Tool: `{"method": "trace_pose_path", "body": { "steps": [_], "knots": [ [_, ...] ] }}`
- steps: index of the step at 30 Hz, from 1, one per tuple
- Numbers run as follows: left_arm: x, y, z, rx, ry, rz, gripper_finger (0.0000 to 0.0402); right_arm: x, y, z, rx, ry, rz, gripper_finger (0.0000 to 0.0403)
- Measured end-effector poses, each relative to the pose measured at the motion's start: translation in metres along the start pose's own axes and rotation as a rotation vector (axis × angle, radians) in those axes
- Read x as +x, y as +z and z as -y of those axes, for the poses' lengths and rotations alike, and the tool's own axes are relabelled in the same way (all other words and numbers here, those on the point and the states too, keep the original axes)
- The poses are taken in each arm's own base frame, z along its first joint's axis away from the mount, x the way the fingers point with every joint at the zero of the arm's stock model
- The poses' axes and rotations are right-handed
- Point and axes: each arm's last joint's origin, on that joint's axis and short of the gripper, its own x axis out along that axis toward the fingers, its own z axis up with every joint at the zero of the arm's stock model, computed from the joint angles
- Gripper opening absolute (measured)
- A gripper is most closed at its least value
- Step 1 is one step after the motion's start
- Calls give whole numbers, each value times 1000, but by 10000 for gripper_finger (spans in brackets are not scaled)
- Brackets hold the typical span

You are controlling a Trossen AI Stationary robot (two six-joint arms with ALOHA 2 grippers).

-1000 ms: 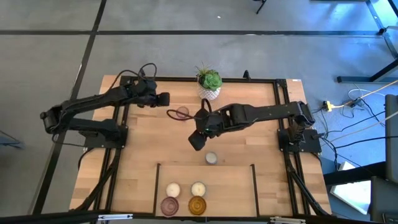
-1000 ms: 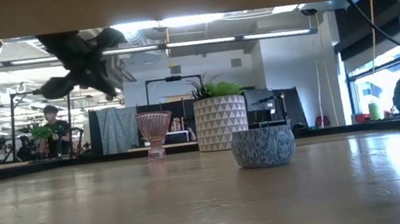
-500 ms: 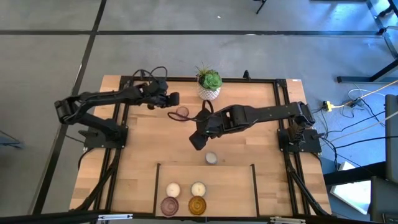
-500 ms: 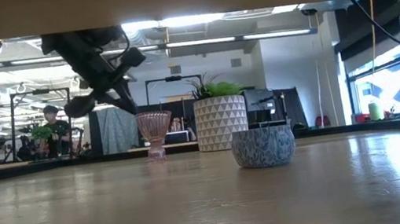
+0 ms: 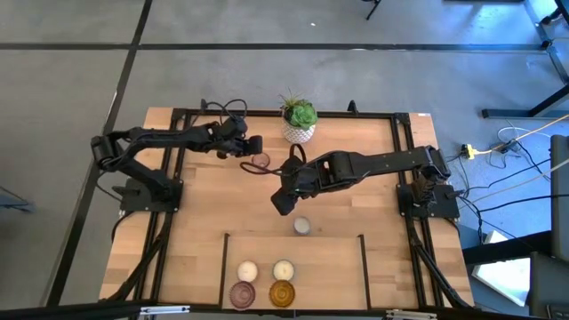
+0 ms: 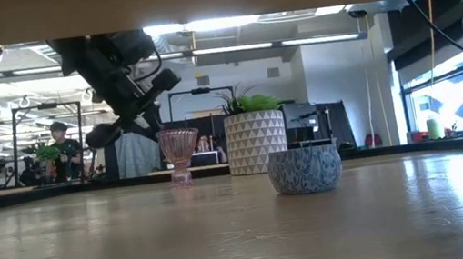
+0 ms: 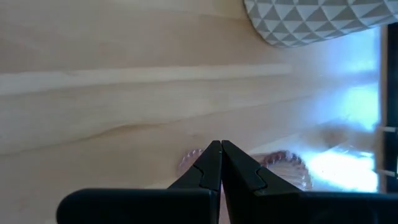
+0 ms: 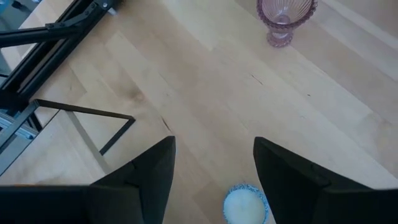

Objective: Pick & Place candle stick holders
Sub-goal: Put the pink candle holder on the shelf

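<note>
A: Where is the left end effector (image 5: 255,143)?
B: Clenched, empty, above the pink candle stick holder (image 5: 260,161) near the surface's (image 5: 356,178) far edge.
A: The right end effector (image 5: 279,201)?
B: Released, mid-surface.

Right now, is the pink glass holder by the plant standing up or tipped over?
Standing up. The pink holder rests on its foot with the bowl on top, beside the plant pot.

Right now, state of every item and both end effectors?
Left end effector: shut, empty, above the pink glass holder.
Right end effector: open, empty, over mid-table.
Pink glass holder: upright, free, beside the plant pot.
Patterned holder: upright on table, untouched.
Four holders in the marked area: upright, grouped two by two.
Plant pot: upright at the far edge.
</note>
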Motion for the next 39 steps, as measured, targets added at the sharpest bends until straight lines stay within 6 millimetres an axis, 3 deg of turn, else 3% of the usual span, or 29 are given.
{"method": "trace_pose_path", "body": {
  "steps": [8,23,39],
  "knots": [
    [12,-4,-2,15,18,-38,2,0,0,0,-1,0,0,219],
    [13,-8,4,59,-40,-61,2,0,0,1,-6,-6,-5,219],
    [13,-28,15,108,-48,-56,2,0,-3,4,31,-42,-27,219]
  ]
}}
